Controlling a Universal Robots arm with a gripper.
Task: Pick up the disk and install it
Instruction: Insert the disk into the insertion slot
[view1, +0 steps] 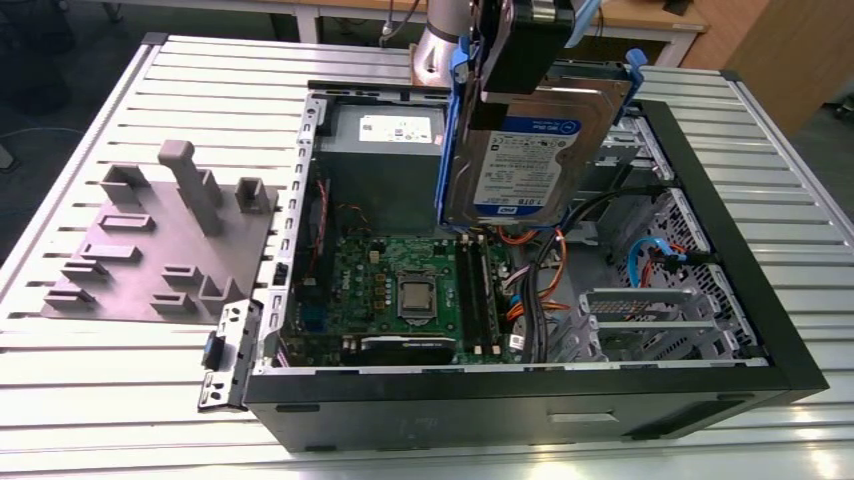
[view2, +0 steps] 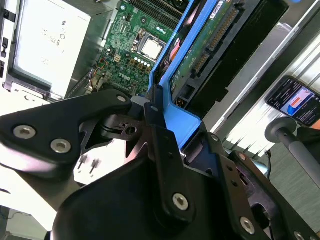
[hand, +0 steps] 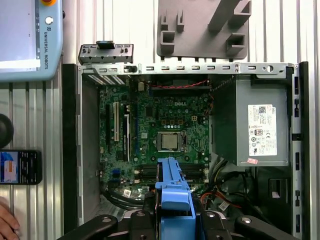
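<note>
The disk (view1: 527, 160), a silver-grey hard drive with a white-and-blue label and blue plastic rails, hangs upright over the open computer case (view1: 781, 340), above the motherboard (view1: 400, 285). My gripper (view1: 514, 90) is shut on its upper end. In the second wrist view the disk's green circuit board (view2: 200, 57) and blue rail (view2: 172, 107) run away from the gripper (view2: 160, 115). In the first wrist view the blue rail (hand: 175, 187) sits between the black fingers (hand: 137, 220), over the memory slots.
A grey power-supply box (view1: 387, 135) fills the case's far corner. A silver drive cage (view1: 647, 320) and cables lie at the exterior view's right. A grey fixture plate (view1: 160, 240) stands beside the case. A teach pendant (hand: 25, 40), a phone (hand: 20, 167) and a hand (hand: 6, 225) are nearby.
</note>
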